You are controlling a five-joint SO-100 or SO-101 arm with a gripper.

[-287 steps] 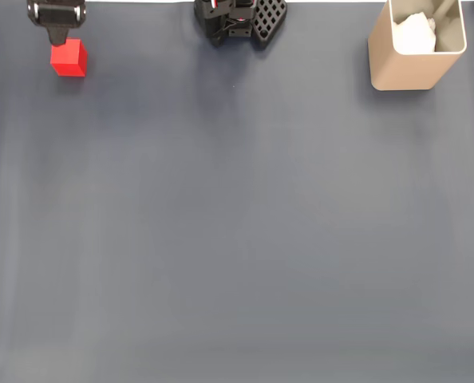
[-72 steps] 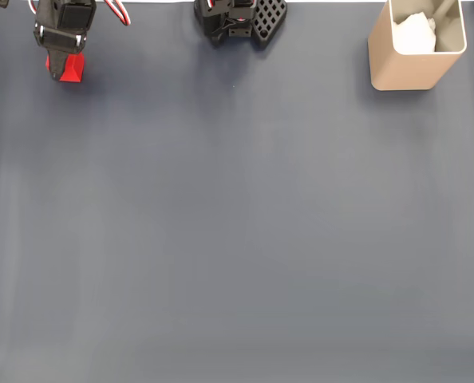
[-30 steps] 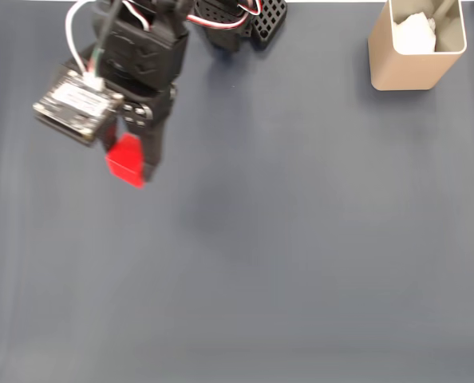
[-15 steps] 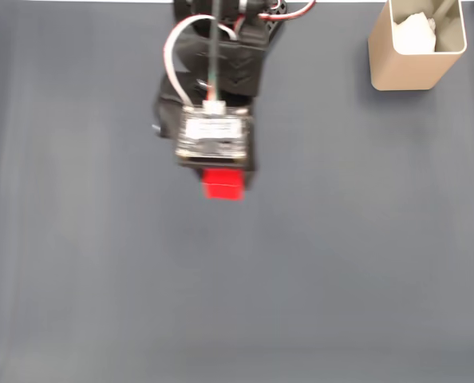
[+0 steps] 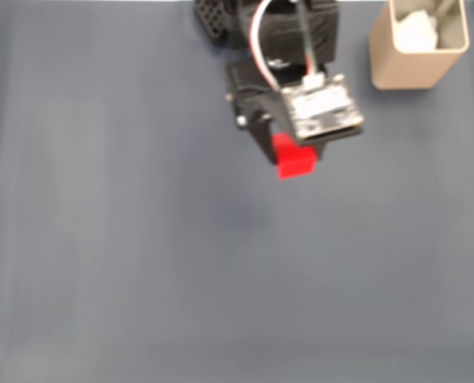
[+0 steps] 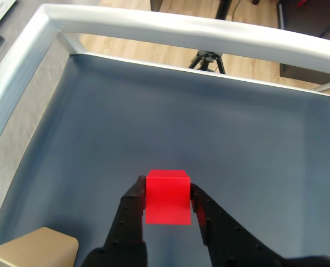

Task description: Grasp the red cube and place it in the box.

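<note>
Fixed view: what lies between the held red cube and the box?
Only bare table mat; the red cube, in the claw, is apart from the box.

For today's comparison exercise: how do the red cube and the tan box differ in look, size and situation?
The red cube is bright red and small; the box is tan and far larger. The cube is solid and sharp-edged; the box is open-topped with rounded corners. The cube is clamped in the gripper above the mat; the box stands on the mat.
</note>
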